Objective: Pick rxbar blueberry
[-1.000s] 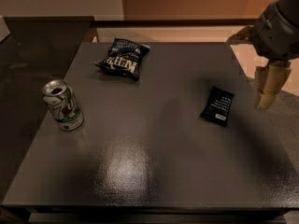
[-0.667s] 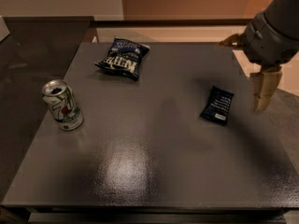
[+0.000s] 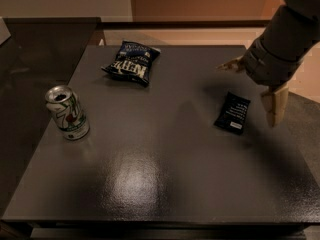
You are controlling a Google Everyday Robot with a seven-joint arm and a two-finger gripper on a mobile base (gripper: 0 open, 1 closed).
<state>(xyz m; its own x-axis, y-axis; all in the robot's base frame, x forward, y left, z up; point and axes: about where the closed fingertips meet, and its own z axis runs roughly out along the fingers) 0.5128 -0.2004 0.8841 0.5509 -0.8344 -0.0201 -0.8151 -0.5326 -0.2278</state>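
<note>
Claw [image 3: 246, 95] near the rxbar blueberry [image 3: 232, 113] — arm [image 3: 295, 29] cropped at top right

Dark table with three things lying on it, and the gripper at its right edge.

The table [image 3: 165, 184] has a dark grey, slightly glossy top with a pale glare patch near the front middle. A soda can [image 3: 67, 113] stands upright near the left edge. A crinkled dark blue chip bag [image 3: 131, 62] lies flat toward the back, left of centre and well apart from the can. The rxbar blueberry [image 3: 233, 113], a small flat dark wrapper with white text, lies on the right side, its long axis running roughly front to back. The gripper [image 3: 247, 95] hangs over the right edge just beside the bar, jaws spread wide, apparently not touching it.
</note>
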